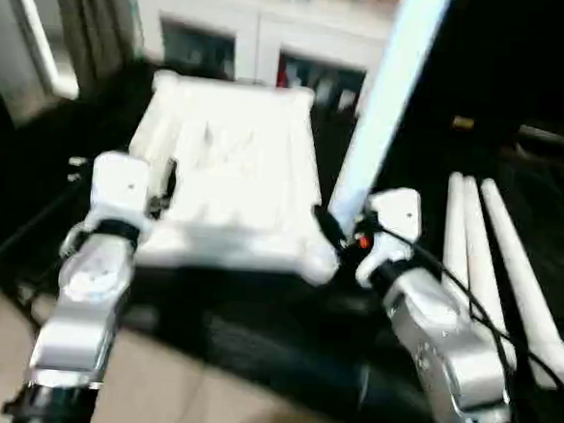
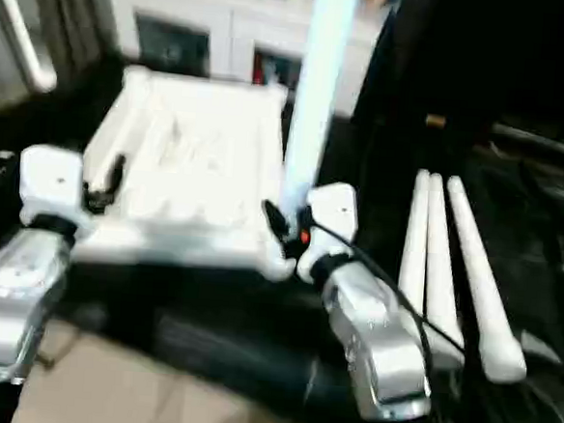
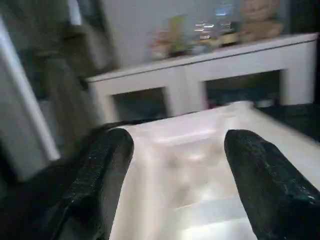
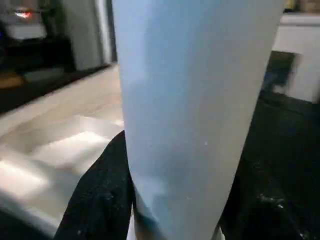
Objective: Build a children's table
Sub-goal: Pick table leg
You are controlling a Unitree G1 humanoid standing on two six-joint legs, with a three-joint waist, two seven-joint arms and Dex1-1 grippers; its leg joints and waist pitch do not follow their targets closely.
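Observation:
The white table top (image 1: 228, 174) lies underside up on a dark surface, ribbed inside, with round corner sockets. One white leg (image 1: 385, 93) is held in the air by the top's near right corner. My right gripper (image 1: 339, 227) is shut on that leg near its base; in the right wrist view the leg (image 4: 195, 100) sits between the black fingers (image 4: 102, 200). My left gripper (image 1: 165, 186) hovers over the top's near left edge, open, with nothing between its fingers (image 3: 100, 180). Three more legs (image 1: 496, 265) lie side by side to the right.
A white cabinet (image 1: 265, 36) with glass-fronted shelves stands behind the table top. Curtains (image 1: 92, 14) and a white pole hang at the back left. A dark surface carries the parts, and pale floor (image 1: 201, 399) shows in front of it.

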